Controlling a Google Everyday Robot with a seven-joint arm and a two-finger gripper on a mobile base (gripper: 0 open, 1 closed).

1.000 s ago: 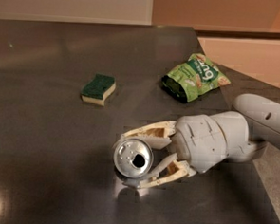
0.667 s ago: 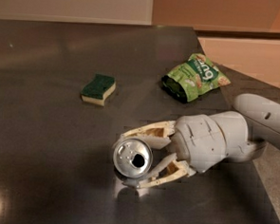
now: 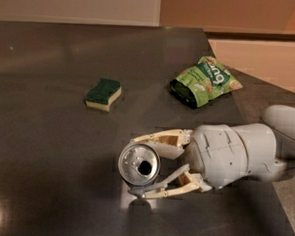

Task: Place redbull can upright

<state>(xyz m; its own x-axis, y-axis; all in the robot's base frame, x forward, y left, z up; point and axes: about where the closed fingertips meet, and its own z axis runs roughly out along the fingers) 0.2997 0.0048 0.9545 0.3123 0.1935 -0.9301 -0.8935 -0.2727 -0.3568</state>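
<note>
The redbull can [image 3: 139,164] shows its shiny silver top with the dark drinking hole facing the camera, near the front of the dark table [image 3: 45,149]. My gripper [image 3: 135,165] reaches in from the right. Its cream fingers [image 3: 161,140] close around the can's body from above and below. The can's sides are mostly hidden by its top and by the fingers. The white wrist housing [image 3: 233,153] sits right of the can.
A green and yellow sponge [image 3: 103,93] lies left of centre on the table. A green snack bag [image 3: 206,81] lies at the back right, near the table's right edge. The front edge runs just below the gripper.
</note>
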